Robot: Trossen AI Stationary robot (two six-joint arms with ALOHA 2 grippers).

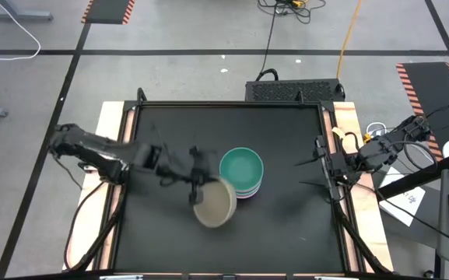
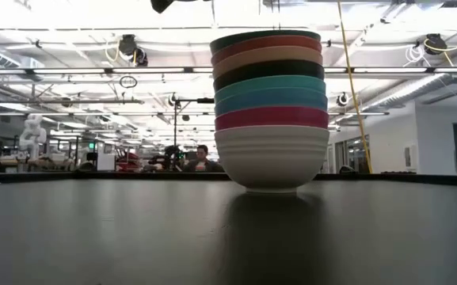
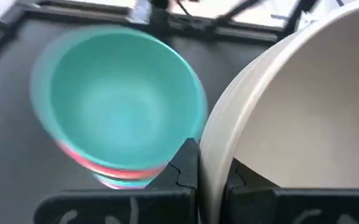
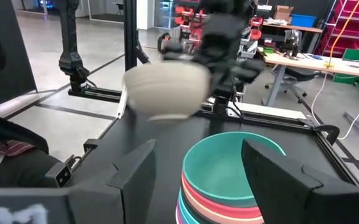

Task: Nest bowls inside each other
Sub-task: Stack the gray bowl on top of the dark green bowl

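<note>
On your desk (image 1: pixel 286 225) stands the stack of nested bowls (image 1: pixel 243 174), a teal bowl (image 1: pixel 240 168) uppermost. Your left hand (image 1: pixel 202 187) is clamped tight on the rim of the off-white bowl (image 1: pixel 215 204), held beside the stack. Your right hand (image 1: pixel 311 173) waits fully spread at the desk's edge.

Eight bowls (image 2: pixel 271 111) sit nested in one stack on the table (counting the coloured rims from the side), and one more pale bowl (image 1: pixel 214 204) is off it: nine bowls. Two robot arms.
</note>
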